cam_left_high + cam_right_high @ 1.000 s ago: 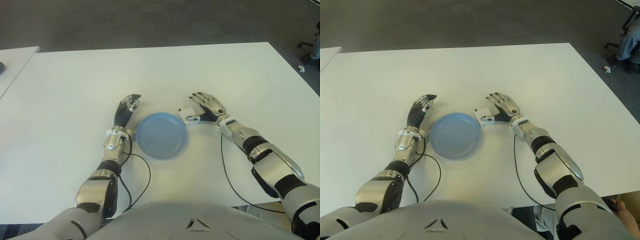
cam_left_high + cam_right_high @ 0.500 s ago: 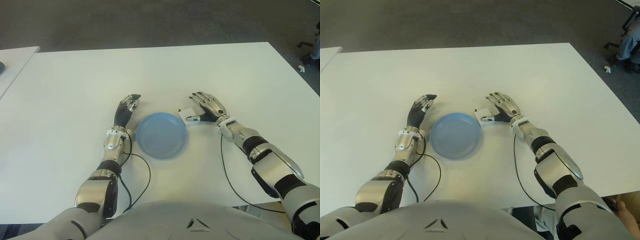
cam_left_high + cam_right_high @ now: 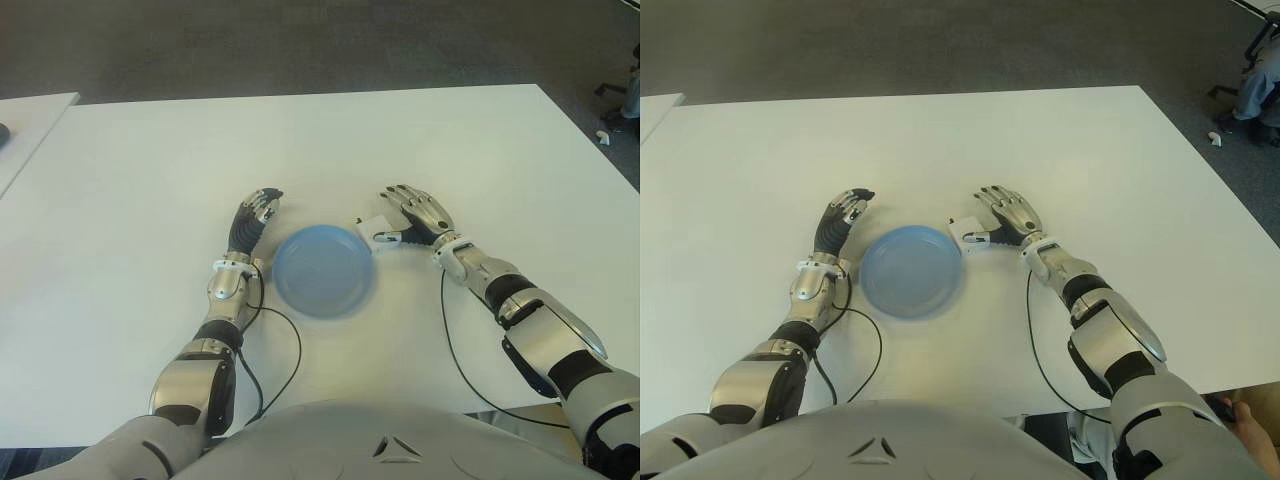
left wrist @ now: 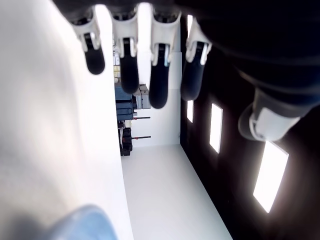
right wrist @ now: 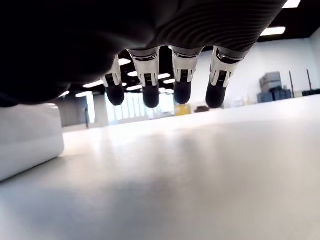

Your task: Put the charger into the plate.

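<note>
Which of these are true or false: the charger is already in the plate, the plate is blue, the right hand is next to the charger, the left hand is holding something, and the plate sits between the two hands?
1. The charger is already in the plate. False: it lies on the white table, just outside the plate's rim on the robot's right.
2. The plate is blue. True.
3. The right hand is next to the charger. True: its fingers hang open above the table, gripping nothing.
4. The left hand is holding something. False: it is open and empty beside the plate.
5. The plate sits between the two hands. True.
</note>
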### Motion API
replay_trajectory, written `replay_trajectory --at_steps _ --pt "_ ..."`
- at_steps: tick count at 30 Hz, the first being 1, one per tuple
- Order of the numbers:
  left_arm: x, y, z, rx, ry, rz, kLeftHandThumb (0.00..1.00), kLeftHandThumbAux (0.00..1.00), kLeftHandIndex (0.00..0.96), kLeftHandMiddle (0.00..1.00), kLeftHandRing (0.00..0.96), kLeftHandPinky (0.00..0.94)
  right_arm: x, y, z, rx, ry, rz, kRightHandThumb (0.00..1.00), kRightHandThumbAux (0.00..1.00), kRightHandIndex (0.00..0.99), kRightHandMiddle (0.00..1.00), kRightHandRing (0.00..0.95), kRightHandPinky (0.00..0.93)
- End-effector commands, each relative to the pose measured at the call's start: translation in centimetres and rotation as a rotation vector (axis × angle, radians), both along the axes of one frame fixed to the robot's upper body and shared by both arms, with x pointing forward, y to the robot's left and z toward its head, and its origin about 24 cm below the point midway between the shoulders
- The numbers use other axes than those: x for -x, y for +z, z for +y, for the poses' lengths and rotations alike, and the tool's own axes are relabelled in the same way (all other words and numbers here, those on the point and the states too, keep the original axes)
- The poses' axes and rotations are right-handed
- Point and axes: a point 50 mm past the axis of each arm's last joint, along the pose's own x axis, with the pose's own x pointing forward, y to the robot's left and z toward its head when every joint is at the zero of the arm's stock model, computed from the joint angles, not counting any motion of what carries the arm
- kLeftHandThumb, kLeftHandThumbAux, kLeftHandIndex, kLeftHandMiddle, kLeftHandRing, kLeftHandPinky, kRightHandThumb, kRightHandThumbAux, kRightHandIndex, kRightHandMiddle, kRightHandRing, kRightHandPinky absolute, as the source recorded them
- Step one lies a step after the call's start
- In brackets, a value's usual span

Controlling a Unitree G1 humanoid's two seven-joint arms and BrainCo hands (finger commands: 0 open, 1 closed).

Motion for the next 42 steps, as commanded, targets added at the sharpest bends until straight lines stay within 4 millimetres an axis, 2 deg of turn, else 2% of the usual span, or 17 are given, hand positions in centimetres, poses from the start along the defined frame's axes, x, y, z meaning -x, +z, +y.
replay_trajectory --at_steps 1,5,13,19,21,42 --pt "6.9 -5.8 -0.1 0.016 0.023 0.289 0.000 0.510 0.304 0.298 0.222 0.157 1.7 -1.8 -1.8 -0.005 -0.095 0.087 0.273 0.129 0.000 0.000 0.000 0.000" --pt "6.8 -5.8 0.0 0.018 0.023 0.293 0.000 0.511 0.308 0.296 0.219 0.145 1.8 -1.4 -2.7 -0.077 -0.163 0.053 0.271 0.139 0.000 0.000 0.000 0.000" --pt "6.8 -5.9 0.1 0.006 0.010 0.301 0.000 0.504 0.289 0.283 0.205 0.127 1.9 -0.7 -4.1 -0.112 -0.221 0.011 0.257 0.155 0.000 0.000 0.000 0.000" --pt "6.8 -5.8 0.1 0.007 0.010 0.291 0.000 0.513 0.291 0.288 0.209 0.138 1.9 -0.4 -4.7 -0.119 -0.244 -0.001 0.250 0.157 0.000 0.000 0.000 0.000" --pt "6.8 -5.7 0.1 0.011 0.012 0.287 0.000 0.526 0.292 0.296 0.222 0.168 1.9 -0.3 -5.0 -0.120 -0.257 -0.006 0.247 0.153 0.000 0.000 0.000 0.000" --pt "6.7 -5.6 0.1 0.040 0.010 0.276 0.000 0.524 0.312 0.294 0.212 0.128 4.2 -0.2 -5.8 -0.185 -0.341 -0.068 0.248 0.146 0.000 0.000 0.000 0.000"
